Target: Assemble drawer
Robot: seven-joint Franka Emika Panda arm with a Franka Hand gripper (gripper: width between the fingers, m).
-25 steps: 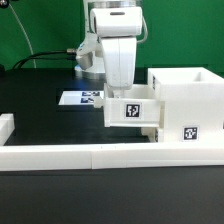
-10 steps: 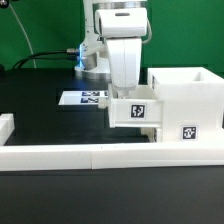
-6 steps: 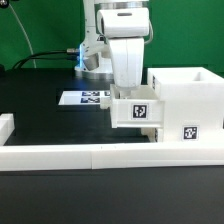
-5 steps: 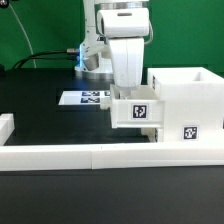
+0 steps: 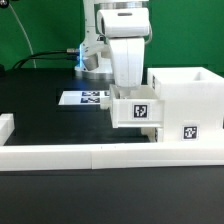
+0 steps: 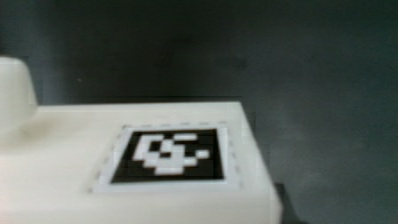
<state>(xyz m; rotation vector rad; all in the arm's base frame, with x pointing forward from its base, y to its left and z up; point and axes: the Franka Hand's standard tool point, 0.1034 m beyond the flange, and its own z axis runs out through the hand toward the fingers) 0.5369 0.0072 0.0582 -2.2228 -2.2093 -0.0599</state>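
The tall white drawer casing [image 5: 186, 98] stands at the exterior view's right and carries a square tag low on its front. A small white tray [image 5: 137, 111] with a tag on its face hangs against the casing's left side, a little above the table. My gripper [image 5: 128, 90] comes straight down onto the tray and is shut on it; the tray hides the fingertips. In the wrist view the tray's tagged white face [image 6: 169, 156] fills the near part of the picture. A second, shut tray is in view below the first.
A long low white rail [image 5: 90, 155] runs along the front, with a raised end [image 5: 5, 126] at the exterior view's left. The marker board [image 5: 84, 98] lies flat on the black table behind the tray. A green backdrop and cables are at the back.
The gripper and the tray have moved toward the exterior view's right, closer against the casing. In the last half second nothing has visibly moved.
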